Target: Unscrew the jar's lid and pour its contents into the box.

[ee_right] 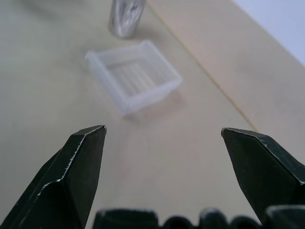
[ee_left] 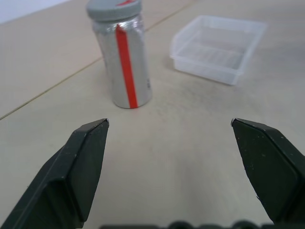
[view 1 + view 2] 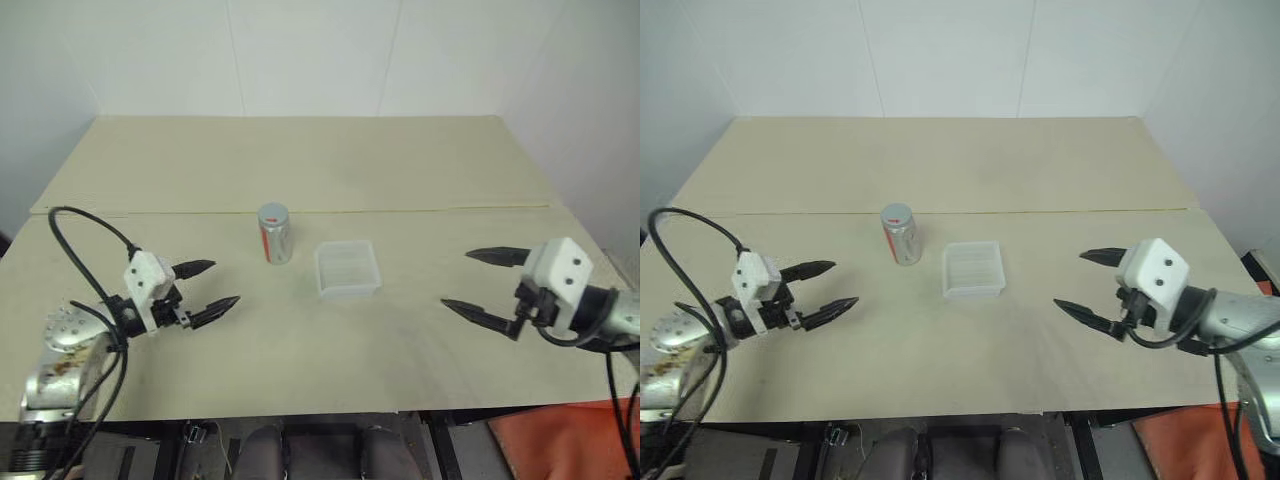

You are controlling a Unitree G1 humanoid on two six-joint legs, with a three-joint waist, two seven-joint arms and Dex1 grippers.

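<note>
- The jar point(image 3: 274, 234) stood upright on the table point(image 3: 300, 160), near its middle, long axis vertical, with the lid point(image 3: 273, 213) on top and apparently not yet unscrewed.
- The box point(image 3: 347, 268) sat just beside the jar, toward the robot's right and slightly nearer the robot, apart from it and looking empty.
- The contents could not be seen; the jar was closed and its wall was not see-through.
- The left gripper point(image 3: 215, 288) hovered over the table with its jaws spread wide and nothing between them.
- The right gripper point(image 3: 482, 285) hovered on the far side of the box, its jaws equally wide apart and holding nothing.
- The jar lay ahead of the left gripper and toward the robot's right; in the left wrist view it stood a little off the centre line between the fingers point(image 2: 81, 176).
- The left gripper was nearer the jar; the right had the box between it and the jar.
- By my judgement, the left gripper was better placed to take the jar's body from the side, leaving the lid for the right.
</note>
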